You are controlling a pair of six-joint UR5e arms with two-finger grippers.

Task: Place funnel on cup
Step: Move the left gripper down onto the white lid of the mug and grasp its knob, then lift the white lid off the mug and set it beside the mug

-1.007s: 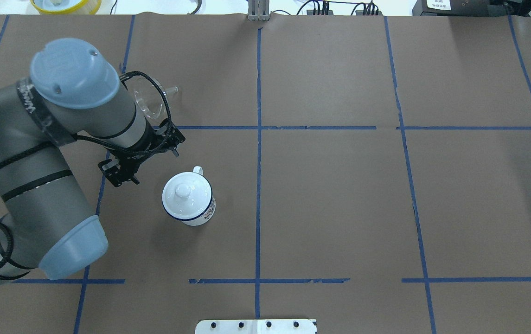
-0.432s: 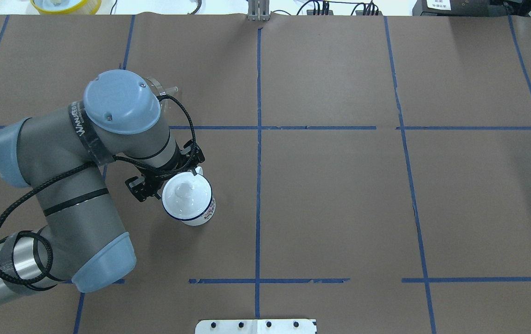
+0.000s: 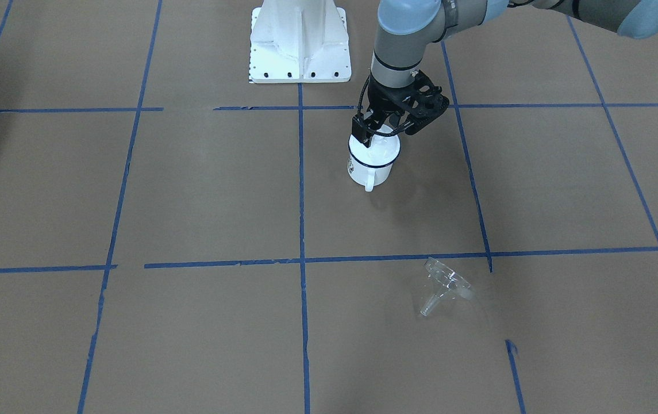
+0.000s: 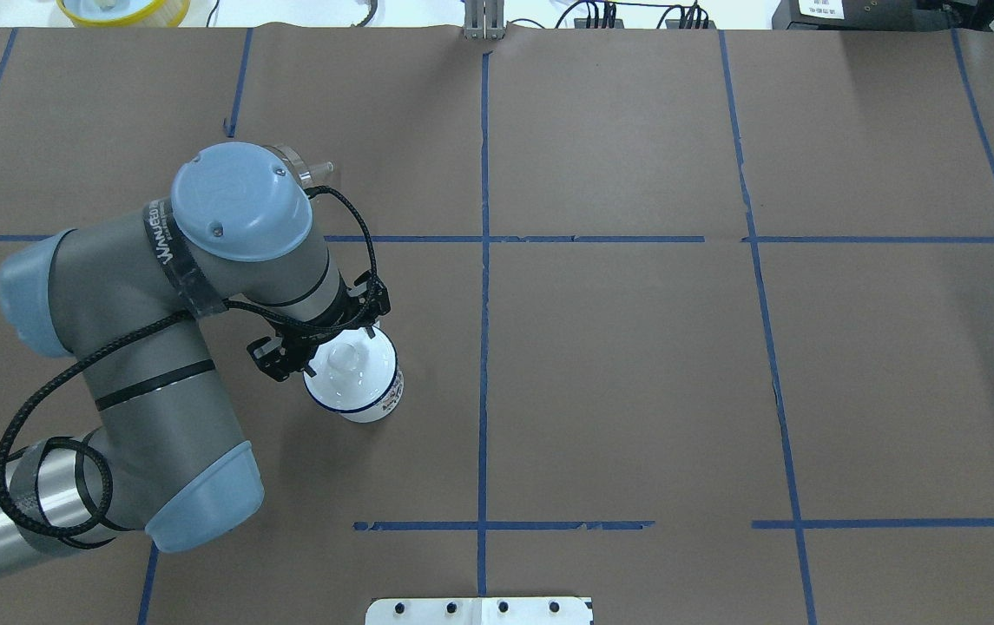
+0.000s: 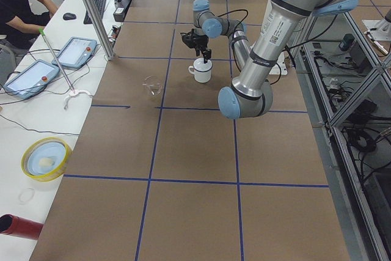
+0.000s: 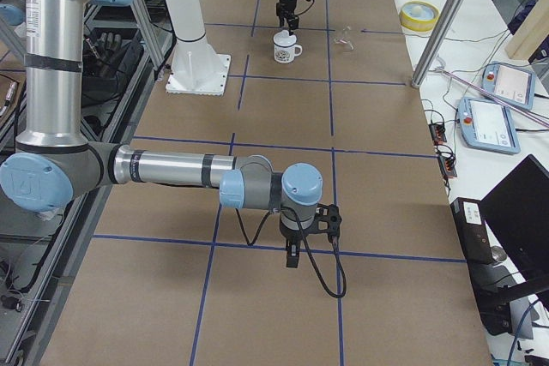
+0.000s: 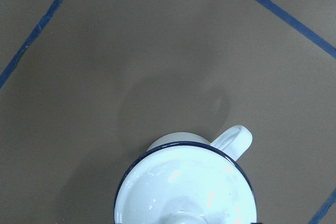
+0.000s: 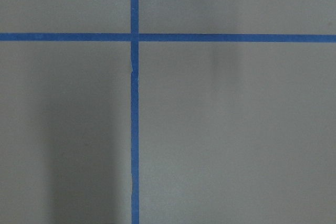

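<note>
The cup (image 4: 372,401) is a white mug with a dark blue rim. It stands upright left of the table's middle, with a round white knobbed lid (image 4: 349,371) on it. It also shows in the front-facing view (image 3: 370,169) and the left wrist view (image 7: 231,141). The clear funnel (image 3: 446,284) lies on its side on the paper, apart from the cup. In the overhead view the funnel (image 4: 312,167) is mostly hidden behind the left arm. My left gripper (image 3: 376,133) hangs open just over the lid, empty. My right gripper (image 6: 292,256) hangs over bare paper far from both; it is open and empty.
The white robot base (image 3: 299,40) stands at the robot's edge of the table. Blue tape lines (image 4: 483,260) grid the brown paper. A yellow bowl (image 4: 123,9) sits beyond the far edge. An operators' bench with tablets (image 5: 36,74) runs along that side.
My left arm has swung from beside the funnel toward the cup. Its gripper now sits over the lid. The cup and funnel have not moved.
</note>
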